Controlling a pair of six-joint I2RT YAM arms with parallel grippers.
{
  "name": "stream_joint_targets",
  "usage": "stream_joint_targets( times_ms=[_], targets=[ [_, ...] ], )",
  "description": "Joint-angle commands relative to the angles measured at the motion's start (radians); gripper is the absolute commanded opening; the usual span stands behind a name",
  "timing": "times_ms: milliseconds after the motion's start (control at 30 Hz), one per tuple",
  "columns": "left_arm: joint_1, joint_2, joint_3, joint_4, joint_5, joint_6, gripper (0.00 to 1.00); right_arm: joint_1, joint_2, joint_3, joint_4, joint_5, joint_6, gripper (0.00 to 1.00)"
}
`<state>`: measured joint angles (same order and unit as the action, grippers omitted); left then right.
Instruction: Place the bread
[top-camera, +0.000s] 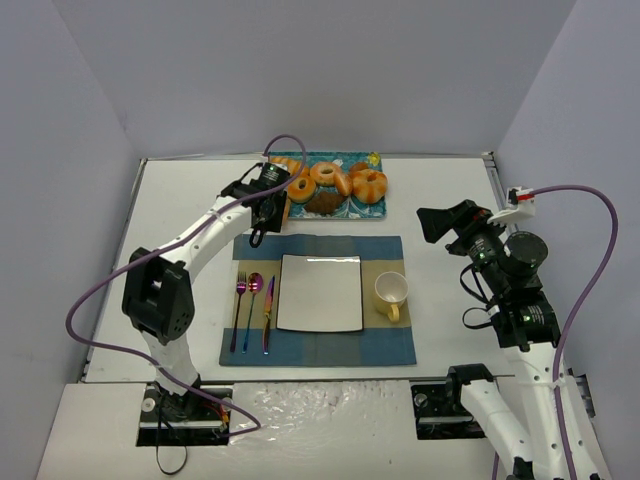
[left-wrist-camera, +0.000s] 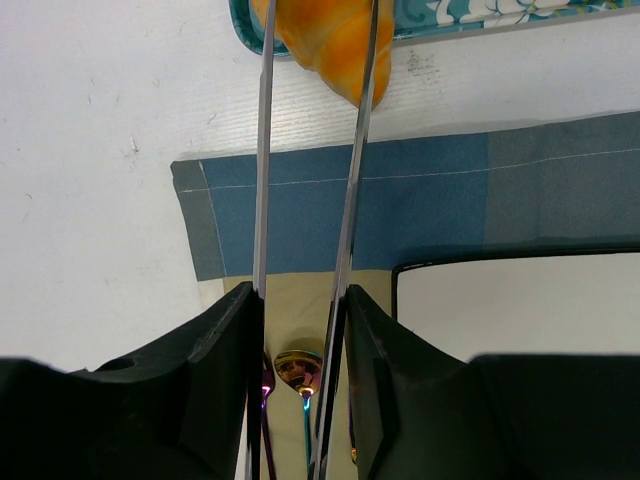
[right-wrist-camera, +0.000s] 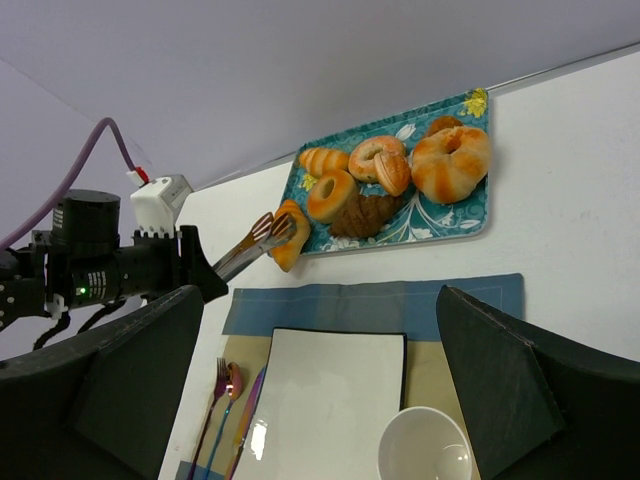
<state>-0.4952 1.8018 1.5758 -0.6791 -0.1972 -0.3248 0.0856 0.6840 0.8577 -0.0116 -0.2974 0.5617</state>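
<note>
Plate (top-camera: 319, 292), mug (top-camera: 391, 293) (one each)

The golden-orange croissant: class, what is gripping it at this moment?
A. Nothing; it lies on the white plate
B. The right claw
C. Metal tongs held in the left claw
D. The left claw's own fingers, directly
C: in the left wrist view the left claw clamps the tongs, whose two thin blades pinch the croissant at the edge of the tray.
</note>
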Motion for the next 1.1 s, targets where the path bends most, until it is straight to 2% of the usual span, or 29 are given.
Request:
stream_joint_targets(
  times_ms=[0,367,633,1067],
  targets=[
    [-0.01,-0.108,0.071,0.0,-0.039,0.003,0.13,-0.003,0.014,0.026,0.076,-0.019,0.001,1.0],
    [-0.016,-0.15,0.095,-0.022,-0.042,0.01,0.12,-0.001,0.009,0.01,0.081,-0.014,0.001,1.0],
    [-0.061,-0.223,0.077,-0.043,-0.045,0.01,0.12,-0.003,0.011,0.007,0.084,-0.013,0.004,1.0],
    [-0.232,-0.371,-0.034,-0.092,-0.064,-0.028,0.12,-0.003,0.02,0.012,0.09,-0.002,-0.003,1.0]
  ],
)
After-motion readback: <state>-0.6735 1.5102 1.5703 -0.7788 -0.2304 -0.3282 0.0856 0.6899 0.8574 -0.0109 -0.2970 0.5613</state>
